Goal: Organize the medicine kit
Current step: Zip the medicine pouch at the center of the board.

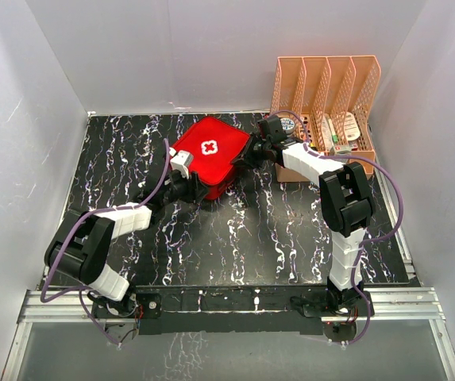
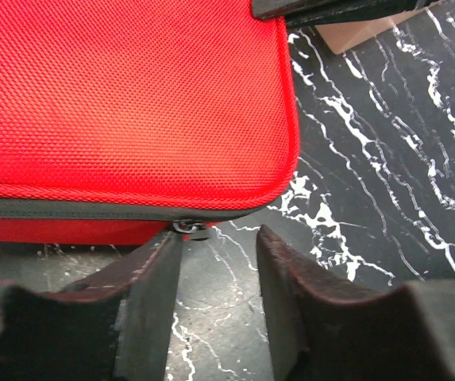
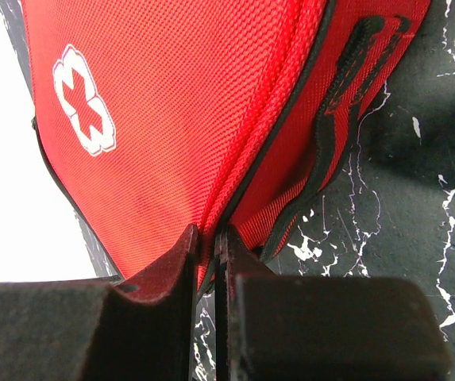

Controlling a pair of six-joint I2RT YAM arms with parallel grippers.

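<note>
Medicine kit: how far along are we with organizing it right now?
Early stage. Done: nothing visible; the medicine kit lies closed on the table. In hand: the right gripper pinches its edge, and the left gripper, jaws open, sits just short of the zipper pull. Left: unzip it, open it and sort the contents; supplies sit in the file rack.

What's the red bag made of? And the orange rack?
The medicine kit looks like matte woven fabric: a fine criss-cross weave and stitched piping show, plus a zip along its edge. The file rack looks like stiff orange-pink plastic, probably moulded, since its walls are a regular lattice of holes.
</note>
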